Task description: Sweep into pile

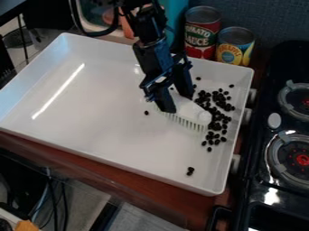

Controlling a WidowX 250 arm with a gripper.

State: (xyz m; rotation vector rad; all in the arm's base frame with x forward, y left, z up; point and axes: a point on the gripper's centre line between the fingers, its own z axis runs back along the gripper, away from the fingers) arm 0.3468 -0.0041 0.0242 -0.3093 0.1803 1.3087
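Observation:
The black gripper is low over the right half of the white tray, shut on a white brush. Its pale bristles face the front of the tray, and its rounded end lies against the dark beans. Most beans form a loose band along the tray's right side, from behind the brush down past its right end. One bean lies left of the brush, and a small clump sits near the front right corner. Stray beans are scattered towards the back.
Raised walls surround the tray. Two cans, a red one and a yellow and blue one, stand just behind its back right corner. A black stove with two burners is close on the right. Brown wood runs along the front.

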